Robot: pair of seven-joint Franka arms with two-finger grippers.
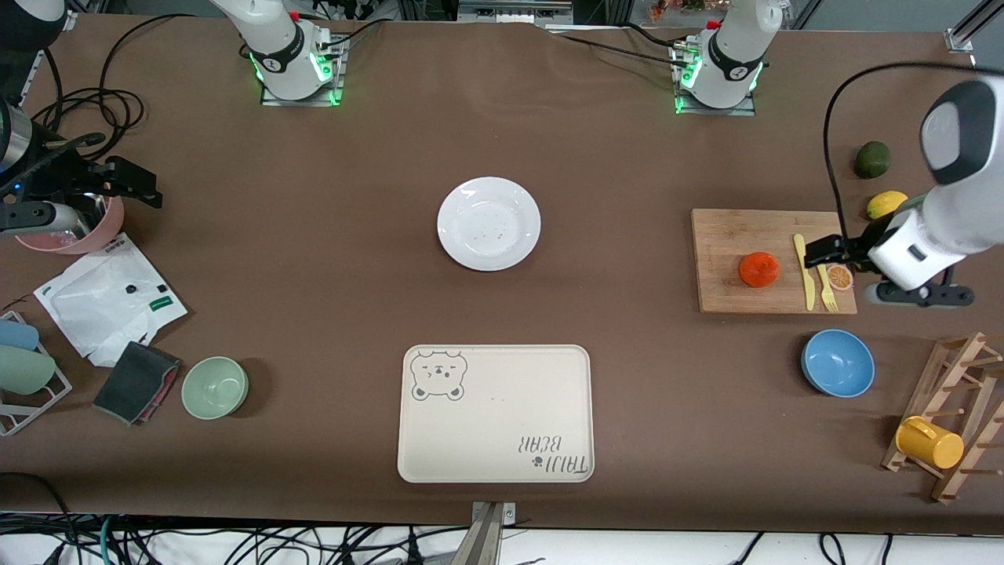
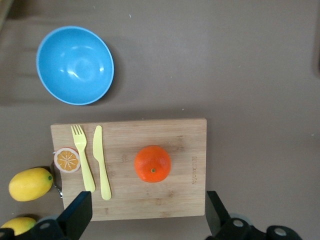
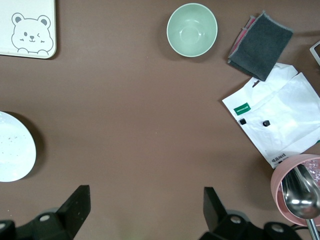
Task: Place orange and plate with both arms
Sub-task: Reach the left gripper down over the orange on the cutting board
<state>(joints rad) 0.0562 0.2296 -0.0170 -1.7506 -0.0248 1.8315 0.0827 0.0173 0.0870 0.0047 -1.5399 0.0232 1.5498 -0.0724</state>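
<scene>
The left gripper (image 1: 816, 253) hangs in the air over the cutting board's (image 1: 722, 235) edge at the left arm's end of the table, above the yellow fork (image 1: 827, 289) and the small orange slice (image 1: 840, 277). Its fingers (image 2: 77, 214) stand wide apart with nothing between them. The right gripper (image 1: 133, 182) is up over the table's edge at the right arm's end, above a pink bowl (image 1: 94, 235); its fingers (image 3: 75, 206) are also spread wide and empty.

The orange (image 1: 758, 269) sits on the cutting board, close to the board's middle and a little toward the edge nearest the front camera, untouched by either gripper. Beside it, toward the left arm's end of the board, lie a yellow knife (image 1: 805, 275), then the fork, then the slice at the board's edge. The plate (image 1: 489, 223) lies bare in the middle of the table, well apart from the board. The cream bear tray (image 1: 496, 413) lies near the table's front edge, nearer the camera than the plate.

A blue bowl (image 1: 838, 362) stands just off the board's front corner. A lemon (image 1: 886, 204) lies by the board's corner nearest the left arm's base, with a dark green fruit (image 1: 871, 159) farther back. A green bowl (image 1: 215, 387), a grey cloth (image 1: 135, 382) and a white bag (image 1: 106, 302) lie toward the right arm's end.
</scene>
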